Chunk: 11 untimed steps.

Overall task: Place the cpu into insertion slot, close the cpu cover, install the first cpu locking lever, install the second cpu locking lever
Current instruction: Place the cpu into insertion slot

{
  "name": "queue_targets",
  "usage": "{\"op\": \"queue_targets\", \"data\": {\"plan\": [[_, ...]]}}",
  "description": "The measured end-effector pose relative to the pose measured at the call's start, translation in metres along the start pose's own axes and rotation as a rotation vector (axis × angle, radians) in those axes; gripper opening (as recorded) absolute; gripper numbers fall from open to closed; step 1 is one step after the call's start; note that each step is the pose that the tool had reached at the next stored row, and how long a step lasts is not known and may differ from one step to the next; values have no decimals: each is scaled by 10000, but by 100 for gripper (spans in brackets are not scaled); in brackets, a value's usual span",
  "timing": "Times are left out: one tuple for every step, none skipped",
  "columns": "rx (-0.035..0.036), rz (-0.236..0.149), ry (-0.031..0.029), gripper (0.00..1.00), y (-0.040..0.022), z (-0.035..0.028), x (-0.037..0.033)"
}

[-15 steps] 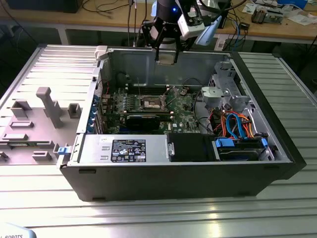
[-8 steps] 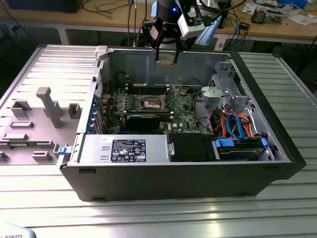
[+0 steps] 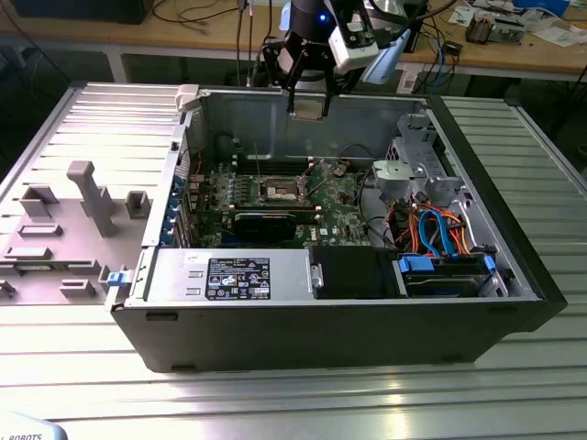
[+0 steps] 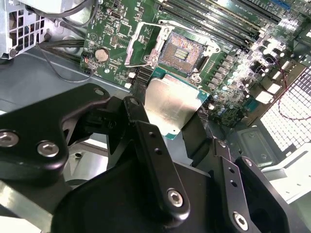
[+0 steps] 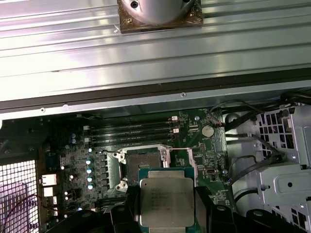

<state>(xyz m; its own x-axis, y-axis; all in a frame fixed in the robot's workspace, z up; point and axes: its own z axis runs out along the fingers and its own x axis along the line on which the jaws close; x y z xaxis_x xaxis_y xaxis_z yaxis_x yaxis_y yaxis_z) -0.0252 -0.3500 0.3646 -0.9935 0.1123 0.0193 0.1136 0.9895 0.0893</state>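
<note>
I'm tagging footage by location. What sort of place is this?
Likely a robotics lab or workshop: an open computer case sits on a ribbed metal table, the gripper holds the cpu above it, and a cable-strewn wooden workbench stands behind.

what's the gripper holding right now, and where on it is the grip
The gripper holds the small flat square silvery-grey cpu, pinched between its black fingers by two opposite side edges, leaving the metal top face uncovered.
</note>
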Motion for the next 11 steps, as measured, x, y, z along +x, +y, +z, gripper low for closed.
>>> {"op": "queue_targets", "data": {"plan": [[-2, 99, -9, 54, 0, 0, 0], [-4, 229, -21, 54, 0, 0, 0], [-7, 359, -32, 54, 0, 0, 0], [-10, 528, -48, 54, 0, 1, 0], [-12, 639, -57, 54, 0, 1, 0], [-14, 747, -67, 54, 0, 1, 0], [-18, 946, -85, 54, 0, 2, 0], [-20, 1069, -96, 54, 0, 2, 0], [-26, 1317, -119, 54, 0, 3, 0], [-27, 1423, -128, 54, 0, 3, 0], [-29, 1502, -134, 54, 0, 3, 0]]}}
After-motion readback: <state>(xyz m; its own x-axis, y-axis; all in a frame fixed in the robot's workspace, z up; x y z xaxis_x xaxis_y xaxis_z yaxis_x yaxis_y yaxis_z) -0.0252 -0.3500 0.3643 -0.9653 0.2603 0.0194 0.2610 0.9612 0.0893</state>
